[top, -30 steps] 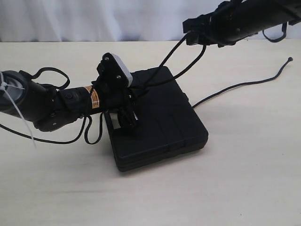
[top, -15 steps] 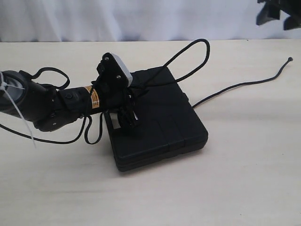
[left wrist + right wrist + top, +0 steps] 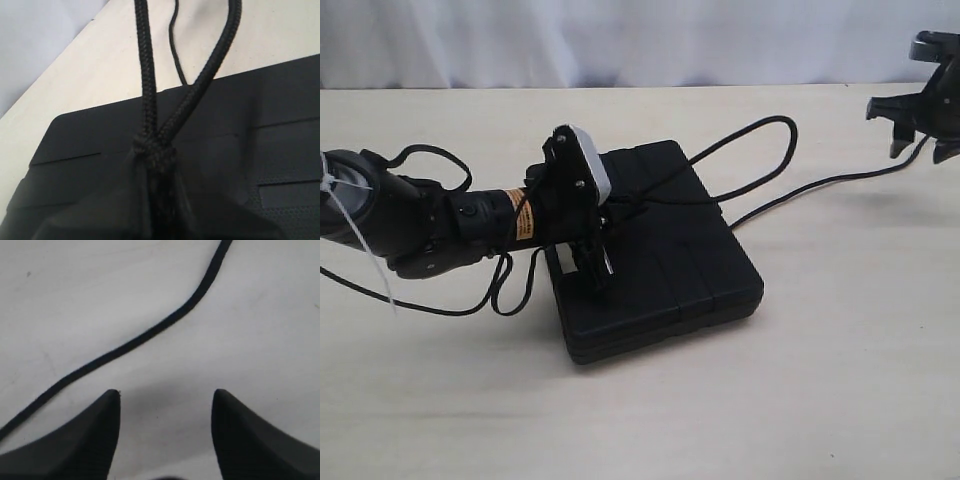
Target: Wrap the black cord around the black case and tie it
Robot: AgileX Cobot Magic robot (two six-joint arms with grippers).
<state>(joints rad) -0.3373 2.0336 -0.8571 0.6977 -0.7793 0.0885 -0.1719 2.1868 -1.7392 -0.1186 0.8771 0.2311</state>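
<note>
The black case (image 3: 685, 270) lies flat in the middle of the table. My left gripper (image 3: 597, 268) rests on its left part, shut on the black cord (image 3: 775, 122). Two cord strands meet in a knot (image 3: 152, 148) right at its fingertips, above the case (image 3: 260, 125). One strand forms a free loop arching to the right over the case. A long tail (image 3: 820, 183) runs from the case's right side across the table. My right gripper (image 3: 917, 148) hangs open over that tail's far end. The tail (image 3: 150, 335) lies just beyond the right gripper (image 3: 165, 395), untouched.
The left arm's own smooth cables (image 3: 505, 292) loop on the table to the left of the case, with a white zip tie (image 3: 355, 235) on the arm. A pale curtain (image 3: 620, 40) backs the table's far edge.
My right gripper has let go of the cord loop, swung away to the right and come down open over the tail's end. The freed loop has sagged to the right. The left wrist turned slightly.
</note>
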